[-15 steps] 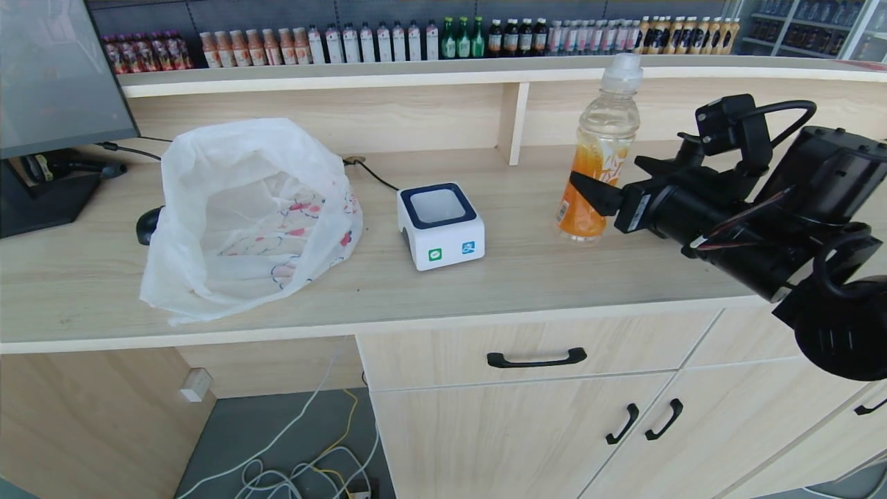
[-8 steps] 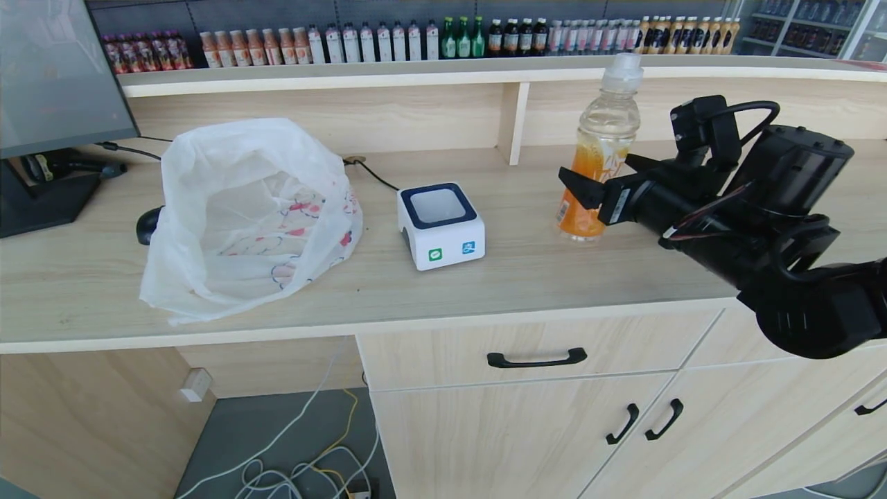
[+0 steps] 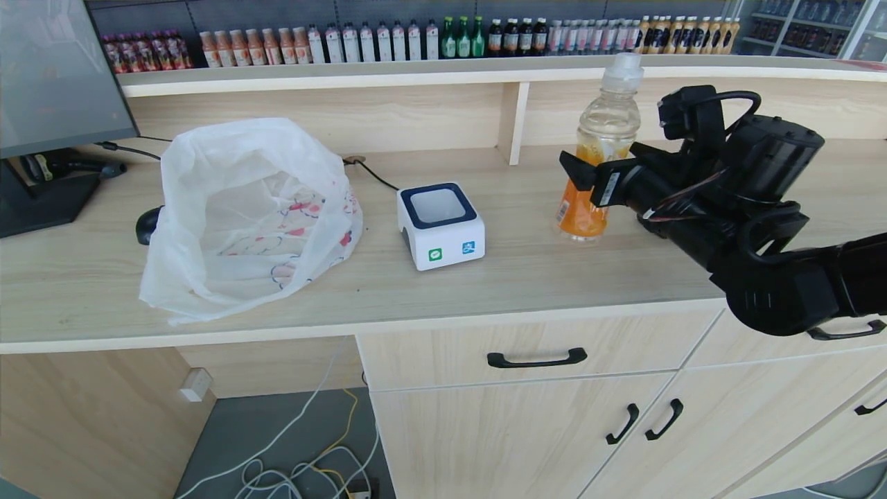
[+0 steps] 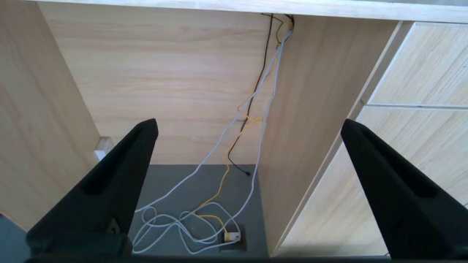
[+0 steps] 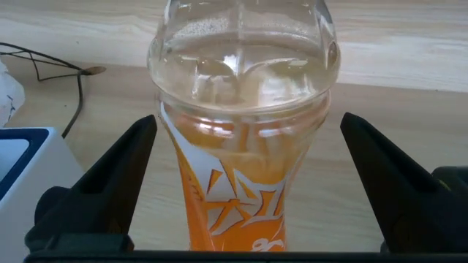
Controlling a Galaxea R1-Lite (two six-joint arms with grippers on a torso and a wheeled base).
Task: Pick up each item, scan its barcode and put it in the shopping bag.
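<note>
While the orange drink bottle (image 3: 606, 125) stands upright on the counter (image 3: 527, 277), right of the white scanner (image 3: 441, 225), the right gripper (image 5: 245, 197) straddles it with jaws spread wide, clear of its sides. The left gripper (image 4: 248, 190) gapes wide, holding nothing. The shopping bag (image 3: 242, 215) sits open at the counter's left.

On the counter (image 3: 527, 277), the bag (image 3: 249, 215) stands at the left, the scanner (image 3: 440, 225) in the middle and the bottle (image 3: 608, 125) at the right, upright between the right gripper's (image 3: 608, 171) spread fingers. A mouse (image 3: 147, 225) lies just left of the bag.
</note>
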